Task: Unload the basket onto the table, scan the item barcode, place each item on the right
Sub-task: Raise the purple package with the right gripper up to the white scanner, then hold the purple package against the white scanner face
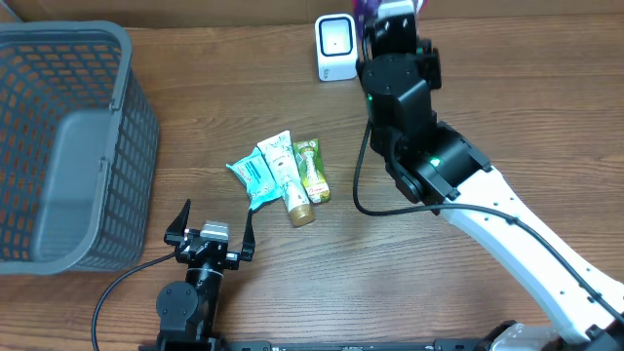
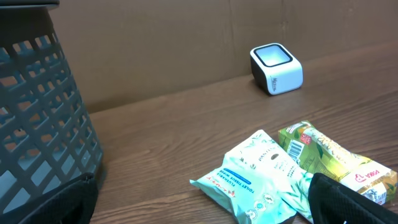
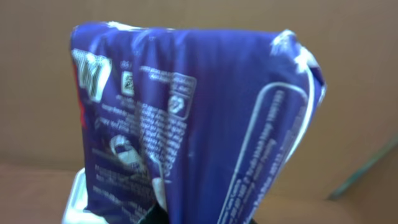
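- The purple packet (image 3: 199,124) is held up off the table (image 1: 487,107) by the right gripper (image 1: 392,12), at the far edge just beside the white scanner (image 1: 334,47).
- In the right wrist view the packet is seen standing up out of the jaws, which are closed on its lower edge. Only a dark fingertip (image 3: 155,214) is shown beneath it.
- The packet is judged to be light and soft. Its film is creased and puffed, so some flexing and sagging is to be expected when it is tilted.
- The glossy film is likely to be slippery. A pinch on the flat crimped seam or a lower corner is judged safer than one on the bulging middle.
- Small print is seen on the face turned to the wrist camera, and a barcode can be made out there. The panel that carries the code should be left uncovered by the fingers.
- The contents may be crushable, so a light squeeze is advised.
- The left gripper (image 1: 216,216) is spread wide and holds nothing. It is parked near the front edge, close to a teal packet (image 1: 255,174), a tube (image 1: 292,190) and a green packet (image 1: 312,168).
- A grey basket (image 1: 127,58) is set at the left.
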